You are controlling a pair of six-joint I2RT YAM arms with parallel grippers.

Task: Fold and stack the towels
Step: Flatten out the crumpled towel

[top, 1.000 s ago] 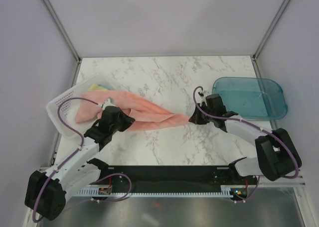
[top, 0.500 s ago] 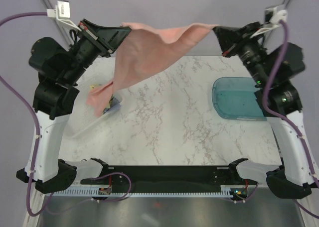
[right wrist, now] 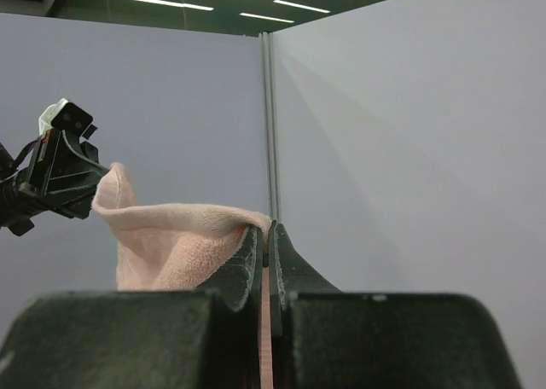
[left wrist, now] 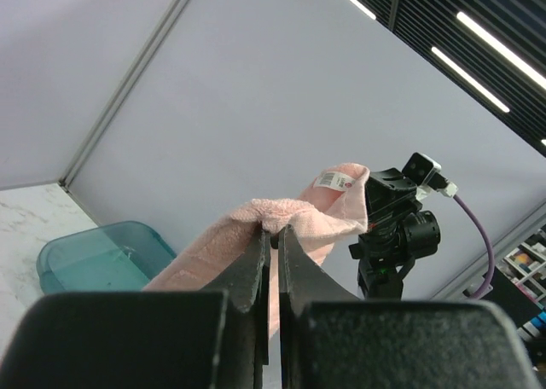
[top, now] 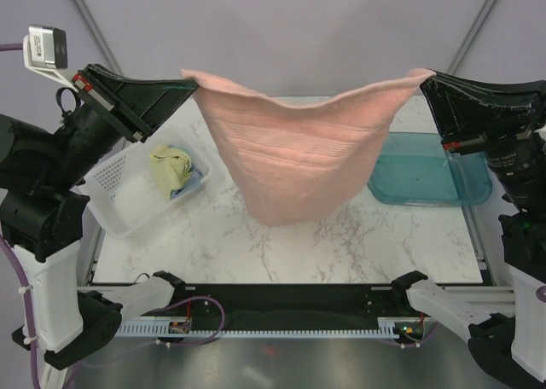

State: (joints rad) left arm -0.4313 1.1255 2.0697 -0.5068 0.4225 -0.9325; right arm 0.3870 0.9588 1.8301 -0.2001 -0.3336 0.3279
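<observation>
Spreading is the step in hand, as I judge it: the salmon-pink towel (top: 299, 163) hangs as a sagging sheet between the two arms, high above the marble surface (top: 358, 244). One top corner is clamped in the left jaws and the other in the right jaws. Each wrist view shows its pair of jaws pressed together on a pinch of pink terry, and the left wrist view shows the small tag (left wrist: 337, 181) at the far corner, by the right arm. The top edge dips in the middle and the cloth drapes to a rounded lower edge; from above it is hard to tell whether that edge clears the surface. The pale-yellow-and-teal towel (top: 171, 165) lies crumpled in the white basket (top: 119, 193) at the left, not yet folded. The teal tray (top: 452, 176) sits at the right, partly behind the hanging cloth. The next move likely calls for lowering the sheet so its free edge lands first between basket and tray, then laying it flat with both corners level, ready for a clean fold.
</observation>
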